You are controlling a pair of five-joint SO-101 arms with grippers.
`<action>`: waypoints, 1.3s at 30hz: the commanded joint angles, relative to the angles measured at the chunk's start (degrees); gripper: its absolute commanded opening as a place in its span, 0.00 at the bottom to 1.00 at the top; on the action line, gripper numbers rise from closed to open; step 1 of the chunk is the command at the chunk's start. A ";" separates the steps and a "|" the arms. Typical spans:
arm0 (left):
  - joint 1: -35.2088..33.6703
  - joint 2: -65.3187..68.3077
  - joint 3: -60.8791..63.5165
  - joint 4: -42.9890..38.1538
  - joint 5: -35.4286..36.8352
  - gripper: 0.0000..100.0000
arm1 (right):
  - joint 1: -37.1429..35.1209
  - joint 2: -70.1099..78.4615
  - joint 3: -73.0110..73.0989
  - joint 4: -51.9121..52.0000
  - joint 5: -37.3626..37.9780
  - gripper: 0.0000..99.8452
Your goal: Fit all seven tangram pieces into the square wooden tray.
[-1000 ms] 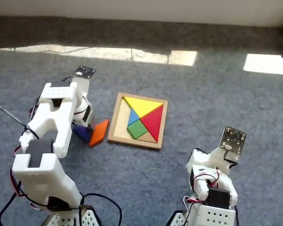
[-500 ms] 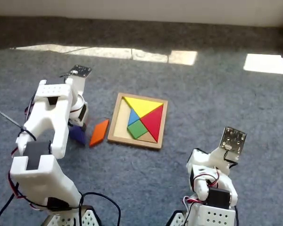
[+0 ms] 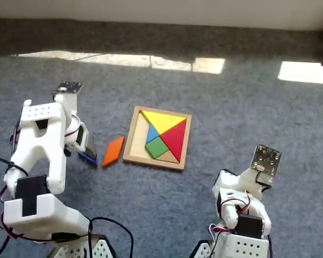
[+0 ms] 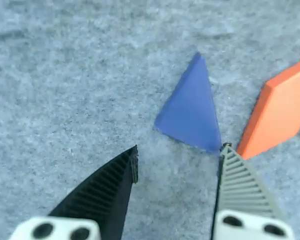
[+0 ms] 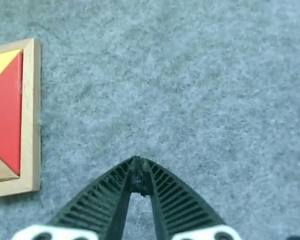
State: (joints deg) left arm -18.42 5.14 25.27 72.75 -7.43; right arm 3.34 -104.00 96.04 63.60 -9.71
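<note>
The square wooden tray (image 3: 130, 135) lies mid-carpet holding a yellow triangle (image 3: 162, 121), a red triangle (image 3: 176, 138), a small blue triangle (image 3: 151, 133) and a green square (image 3: 157, 147). To its left lies an orange parallelogram (image 3: 113, 151), and beside that a dark blue triangle (image 3: 89, 157). My left gripper (image 4: 179, 150) is open just short of the dark blue triangle (image 4: 190, 110), with the orange parallelogram (image 4: 280, 120) past one fingertip. My right gripper (image 5: 139, 175) is shut over bare carpet, off to one side of the tray's rim (image 5: 32, 115).
Grey carpet covers the whole work area. Sunlit patches (image 3: 118, 60) lie along the far side, before a pale wall. The right arm's base (image 3: 242, 215) stands at the front right, some way from the tray.
My left arm has swung leftward, away from the tray, and its gripper now sits further left beside the dark blue triangle. The right arm has kept still.
</note>
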 commanded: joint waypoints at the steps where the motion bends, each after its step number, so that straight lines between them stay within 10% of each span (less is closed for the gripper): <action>1: -0.92 -3.03 3.65 -8.44 4.75 0.26 | 0.57 -1.10 6.99 0.31 0.79 0.00; 24: 4.18 -3.47 5.85 -15.12 10.55 0.20 | 0.57 -1.10 6.99 0.31 0.79 0.00; 39: 2.77 -3.47 5.85 -15.56 -4.75 0.27 | 0.57 -1.10 6.99 0.31 0.79 0.00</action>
State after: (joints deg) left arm -14.73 4.70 31.87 57.98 -9.71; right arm 3.34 -104.00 96.04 63.60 -9.71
